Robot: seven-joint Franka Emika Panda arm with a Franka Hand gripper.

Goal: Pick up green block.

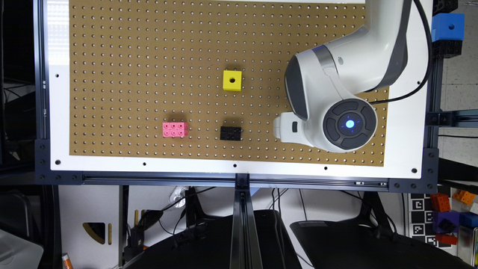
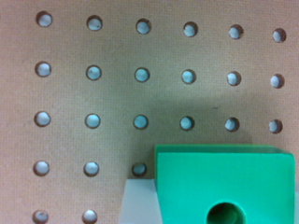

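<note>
The green block (image 2: 224,177), a bright green cube with a round dark hole in its top face, lies close under the wrist camera on the brown pegboard. A pale finger (image 2: 136,203) lies flush against one side of it, and a thin pale strip shows by the opposite side. My gripper (image 2: 224,205) is open around the block. In the exterior view the white arm covers the block, and the gripper's white part (image 1: 285,127) sits near the board's front, toward the exterior view's right.
On the pegboard (image 1: 130,74) a yellow cube with a hole (image 1: 232,80) stands near the middle. A black studded brick (image 1: 230,133) and a pink studded brick (image 1: 175,129) lie nearer the front edge. A blue cube (image 1: 447,27) sits off the board at the far right.
</note>
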